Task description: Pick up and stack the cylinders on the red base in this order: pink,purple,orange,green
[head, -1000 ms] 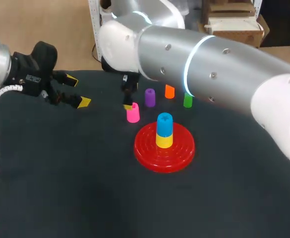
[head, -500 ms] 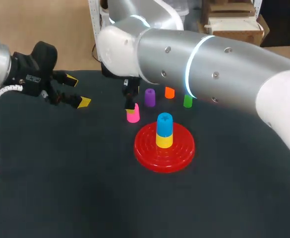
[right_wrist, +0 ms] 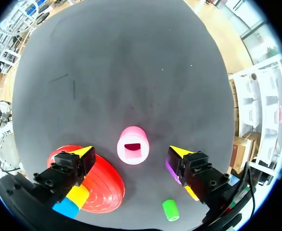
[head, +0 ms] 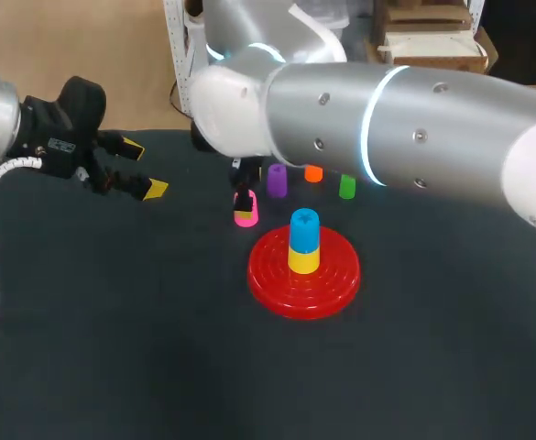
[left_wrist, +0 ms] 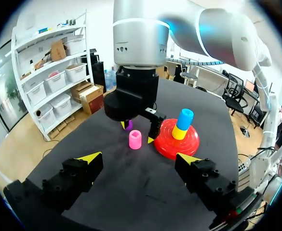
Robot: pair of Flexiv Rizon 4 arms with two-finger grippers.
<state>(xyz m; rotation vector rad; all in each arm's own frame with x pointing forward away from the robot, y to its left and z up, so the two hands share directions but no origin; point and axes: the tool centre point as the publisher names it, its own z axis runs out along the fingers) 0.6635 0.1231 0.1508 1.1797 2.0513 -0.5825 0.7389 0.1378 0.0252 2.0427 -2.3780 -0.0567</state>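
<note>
Pink cylinder (right_wrist: 132, 145) upright on counter (head: 112, 321) between right jaws, spread wide, not touching it. Red base (head: 277, 284) just beside holds yellow cylinder (head: 303, 259) with blue cylinder (head: 304, 223) on top. Left jaws released, empty, well apart.

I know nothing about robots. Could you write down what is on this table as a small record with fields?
Surface: dark table
Base: round red plastic base, carrying a blue cylinder on a yellow cylinder
Loose pieces: pink plastic cylinder, purple cylinder, orange cylinder, green cylinder, all standing on the table
Right end effector: open, one finger either side of the pink cylinder, not touching it
Left end effector: open, empty, away from the pieces
Listed colours stacked: none
</note>
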